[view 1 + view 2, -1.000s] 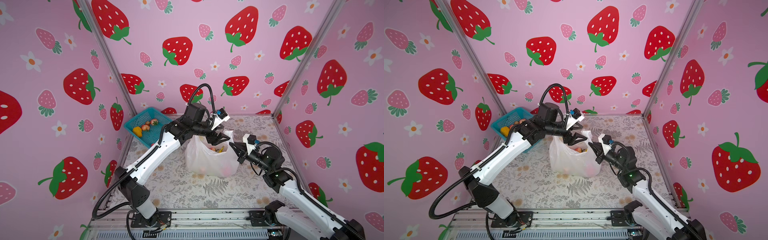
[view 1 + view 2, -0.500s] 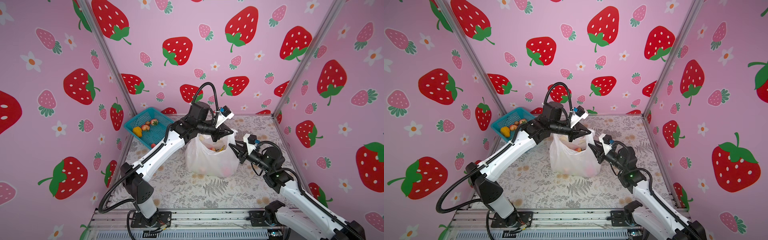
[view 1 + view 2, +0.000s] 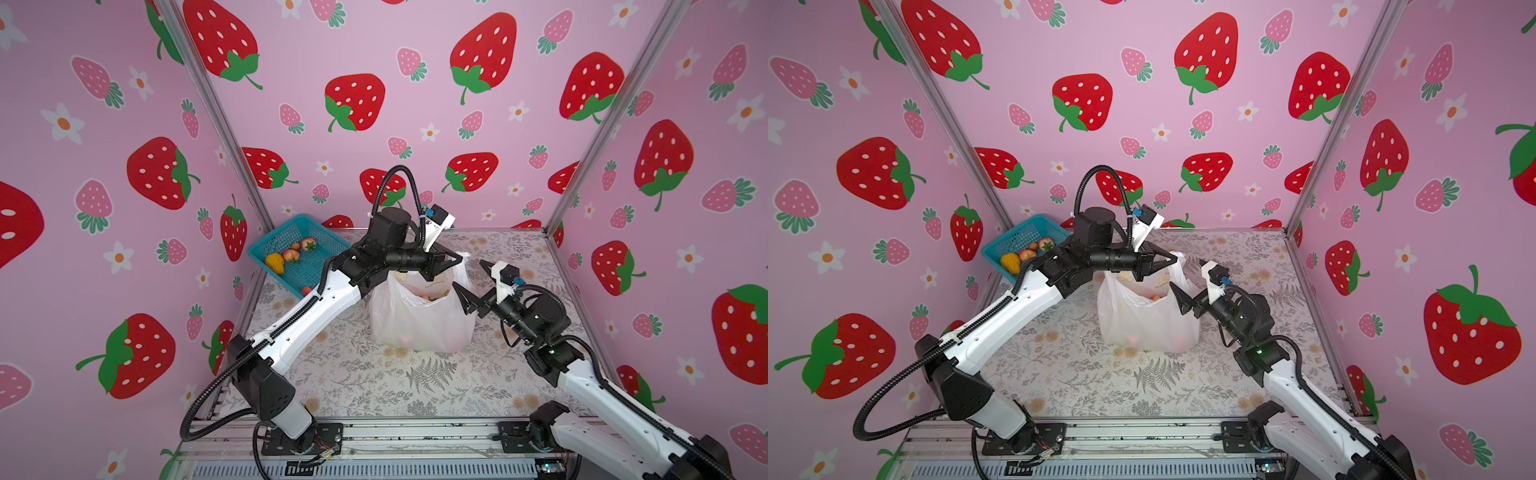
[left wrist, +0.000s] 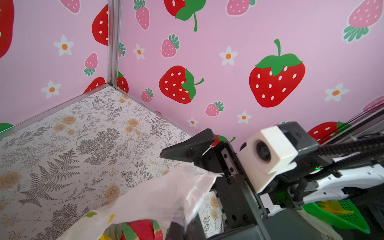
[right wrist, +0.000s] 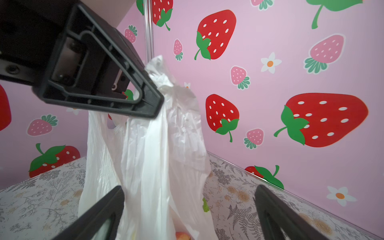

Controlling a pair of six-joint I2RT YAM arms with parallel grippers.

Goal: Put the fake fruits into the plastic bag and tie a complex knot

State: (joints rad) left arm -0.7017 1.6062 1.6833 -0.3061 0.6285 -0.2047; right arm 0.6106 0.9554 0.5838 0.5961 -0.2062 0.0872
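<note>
Squarely on the table stands the plastic bag, fake fruits inside (mouth gaping). The left fingers are clamped on its upper edge, while the right fingers are spread wide just beside it. More fruit lies in the teal basket at the far-left corner.

A teal mesh basket sits in the far left corner of the bench, close against the left wall. The bench has a grey and tan floral print. Pink walls printed with strawberries and white flowers enclose three sides, joined by aluminium posts. A metal rail runs along the near edge.
</note>
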